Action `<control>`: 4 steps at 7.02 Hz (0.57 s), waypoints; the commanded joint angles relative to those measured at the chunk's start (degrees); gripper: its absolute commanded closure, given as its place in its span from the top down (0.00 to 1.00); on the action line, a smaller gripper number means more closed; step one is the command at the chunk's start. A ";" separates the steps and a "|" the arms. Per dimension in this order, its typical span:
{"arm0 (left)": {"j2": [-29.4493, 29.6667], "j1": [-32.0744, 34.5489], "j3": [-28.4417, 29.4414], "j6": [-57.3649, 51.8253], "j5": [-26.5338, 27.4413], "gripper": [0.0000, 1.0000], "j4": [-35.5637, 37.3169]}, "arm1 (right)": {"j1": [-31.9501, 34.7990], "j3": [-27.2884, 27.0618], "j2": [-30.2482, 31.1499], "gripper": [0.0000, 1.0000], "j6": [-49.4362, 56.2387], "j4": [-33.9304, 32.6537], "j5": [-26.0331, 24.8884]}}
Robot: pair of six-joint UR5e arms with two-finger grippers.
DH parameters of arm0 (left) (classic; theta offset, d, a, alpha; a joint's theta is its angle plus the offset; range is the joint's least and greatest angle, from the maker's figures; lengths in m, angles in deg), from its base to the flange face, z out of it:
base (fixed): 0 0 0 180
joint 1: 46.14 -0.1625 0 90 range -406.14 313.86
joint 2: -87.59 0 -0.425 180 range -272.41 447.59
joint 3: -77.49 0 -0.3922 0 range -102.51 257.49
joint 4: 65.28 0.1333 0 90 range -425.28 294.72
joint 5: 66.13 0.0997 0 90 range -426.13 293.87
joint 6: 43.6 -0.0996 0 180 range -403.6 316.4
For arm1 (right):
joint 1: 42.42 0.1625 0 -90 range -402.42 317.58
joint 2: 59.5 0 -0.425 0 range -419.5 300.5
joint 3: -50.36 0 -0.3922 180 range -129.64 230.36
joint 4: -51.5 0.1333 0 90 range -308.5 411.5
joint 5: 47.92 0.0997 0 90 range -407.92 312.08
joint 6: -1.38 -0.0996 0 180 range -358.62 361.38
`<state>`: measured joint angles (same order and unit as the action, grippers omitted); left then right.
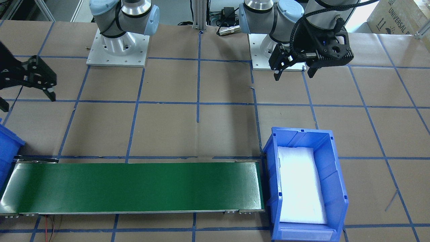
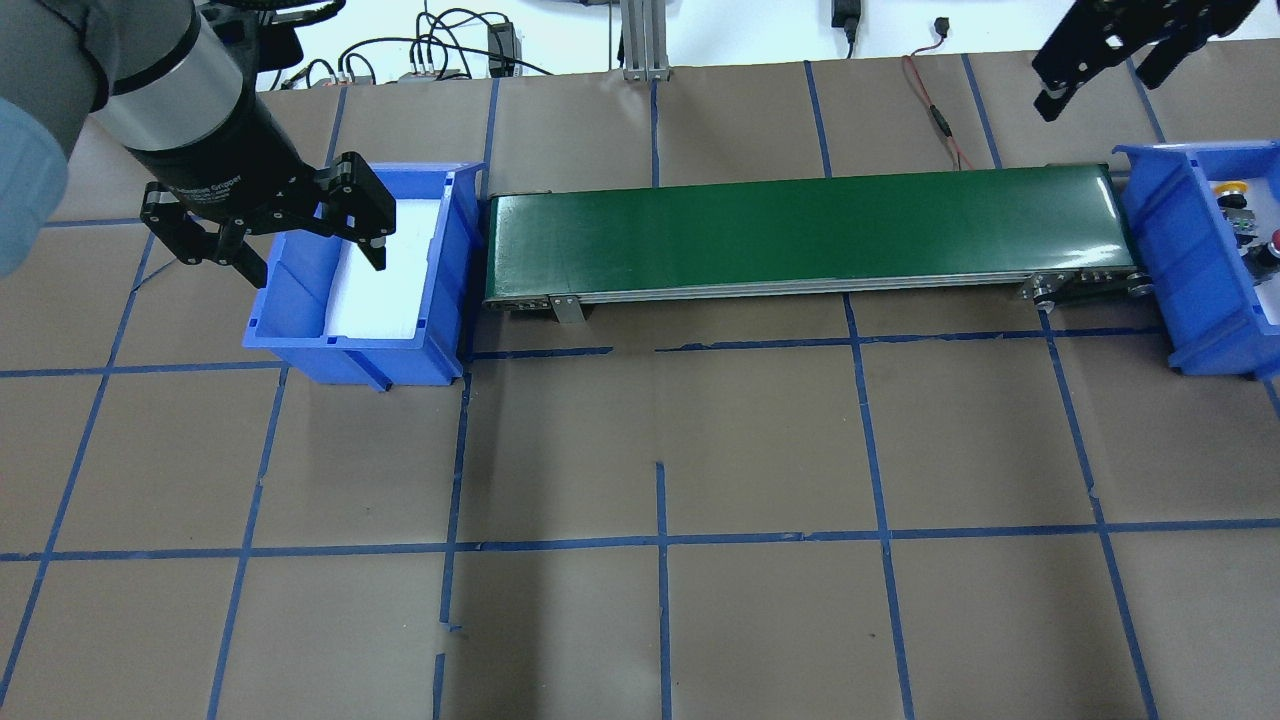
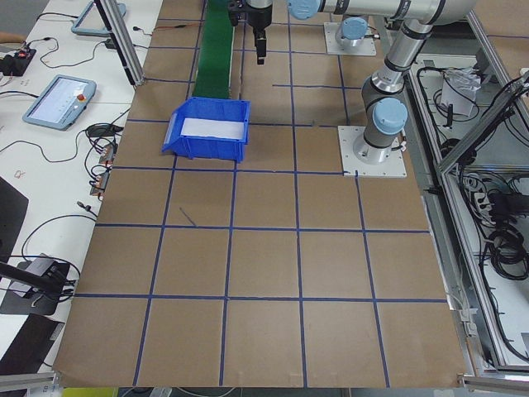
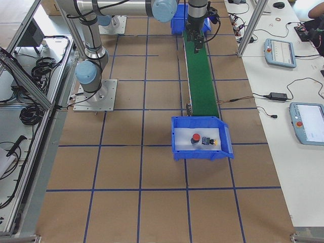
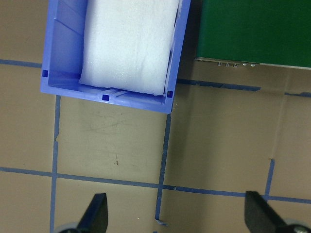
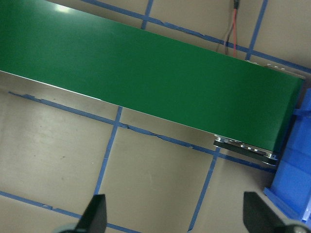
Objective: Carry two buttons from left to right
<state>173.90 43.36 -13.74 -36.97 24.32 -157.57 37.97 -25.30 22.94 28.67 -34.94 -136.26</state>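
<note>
Both buttons lie in the blue right bin [image 2: 1168, 262]: the yellow-capped button [image 2: 1231, 189] and the red-capped button [image 2: 1276, 246]. The exterior right view shows the red button [image 4: 195, 137] beside the yellow one [image 4: 208, 142] on white padding. My left gripper [image 2: 316, 268] hangs open and empty above the table beside the left blue bin [image 2: 300, 310], which holds only a white foam pad [image 5: 129, 43]. My right gripper [image 2: 1097, 88] is open and empty, high above the far right end of the green conveyor belt [image 2: 800, 235]. The wrist views show open fingertips [image 5: 97, 213] [image 6: 95, 213].
The conveyor belt [image 1: 134, 186] runs between the two bins. Both arm bases [image 1: 117, 50] stand on the robot's side of the table. Blue tape lines grid the brown tabletop. Tablets [image 4: 279, 52] and cables lie on a side bench.
</note>
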 commanded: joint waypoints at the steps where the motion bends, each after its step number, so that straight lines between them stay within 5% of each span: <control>1: 0.00 -0.03 0.00 -0.21 0.16 1.00 0.00 | 6.78 -0.18 0.09 1.00 -6.80 -0.22 -0.52; 4: 0.00 -0.03 0.00 -0.21 0.25 1.00 0.00 | 8.20 -1.24 0.09 1.00 -11.64 0.13 -0.34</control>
<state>173.90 43.33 -13.74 -37.14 24.52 -157.57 45.37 -26.31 23.03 18.60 -34.84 -136.57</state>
